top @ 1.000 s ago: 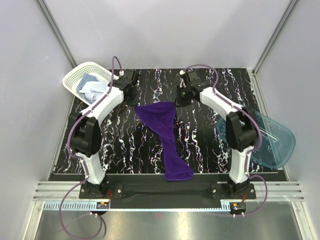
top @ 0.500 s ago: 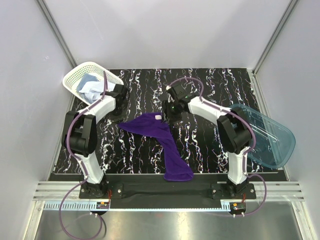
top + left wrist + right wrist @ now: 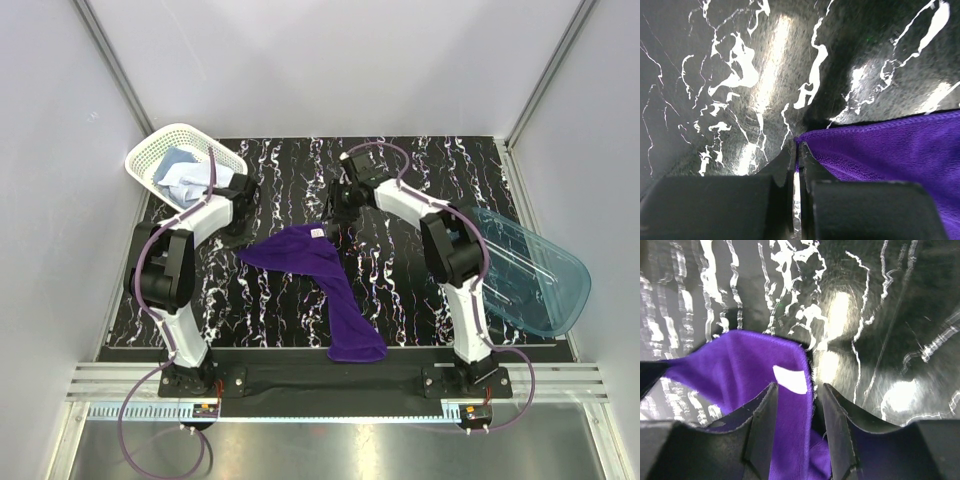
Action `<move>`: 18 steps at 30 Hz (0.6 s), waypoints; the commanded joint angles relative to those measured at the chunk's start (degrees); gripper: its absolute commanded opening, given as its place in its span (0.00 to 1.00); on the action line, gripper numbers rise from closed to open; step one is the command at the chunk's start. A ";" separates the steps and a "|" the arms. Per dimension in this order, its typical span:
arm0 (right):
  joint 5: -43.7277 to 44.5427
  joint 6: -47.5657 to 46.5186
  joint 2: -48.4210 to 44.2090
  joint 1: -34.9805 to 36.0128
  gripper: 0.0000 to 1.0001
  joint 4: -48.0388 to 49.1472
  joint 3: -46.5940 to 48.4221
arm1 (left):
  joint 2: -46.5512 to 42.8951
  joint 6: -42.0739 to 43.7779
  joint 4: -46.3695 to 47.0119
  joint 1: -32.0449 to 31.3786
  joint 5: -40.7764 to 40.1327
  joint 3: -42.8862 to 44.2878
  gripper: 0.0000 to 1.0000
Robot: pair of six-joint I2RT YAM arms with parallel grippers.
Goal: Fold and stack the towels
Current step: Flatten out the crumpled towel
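The deep purple towel (image 3: 322, 270) lies as a long band from mid-table to the front edge. My left gripper (image 3: 240, 240) is shut on its left corner; in the left wrist view the purple towel (image 3: 890, 150) comes to a point between the closed left gripper (image 3: 797, 145). My right gripper (image 3: 328, 222) is open at the towel's far corner. In the right wrist view the right gripper (image 3: 797, 390) stands with one jaw on each side of the purple towel's (image 3: 740, 370) hemmed edge, by the white label (image 3: 790, 379). The light blue towel (image 3: 178, 172) lies in the basket. I cannot make out the white towel.
The white lattice basket (image 3: 150, 152) stands tilted at the far left corner of the black marbled table (image 3: 420, 290). The translucent blue tub (image 3: 535, 275) lies at the right edge, by the right arm's elbow.
Both grippers brought the towel's far edge left and towards the front, down to the table. The right gripper opened, let go of the label corner and drew back a little.
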 commanded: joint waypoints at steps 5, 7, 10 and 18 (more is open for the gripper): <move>3.57 -8.18 4.28 3.92 0.50 -1.48 5.76 | -2.89 -1.25 2.66 0.03 -1.57 -2.64 0.00; 5.06 -8.53 2.87 5.14 0.51 -0.08 3.39 | -2.97 -1.34 2.75 0.03 -1.14 -2.82 0.00; 10.59 -9.15 0.06 8.04 0.50 0.02 -0.57 | -3.15 -1.17 2.75 -0.15 -1.05 -2.73 0.00; 24.90 -11.00 -2.94 14.81 0.44 -3.22 -8.49 | -5.70 -1.96 3.19 -0.50 -1.93 -3.79 0.00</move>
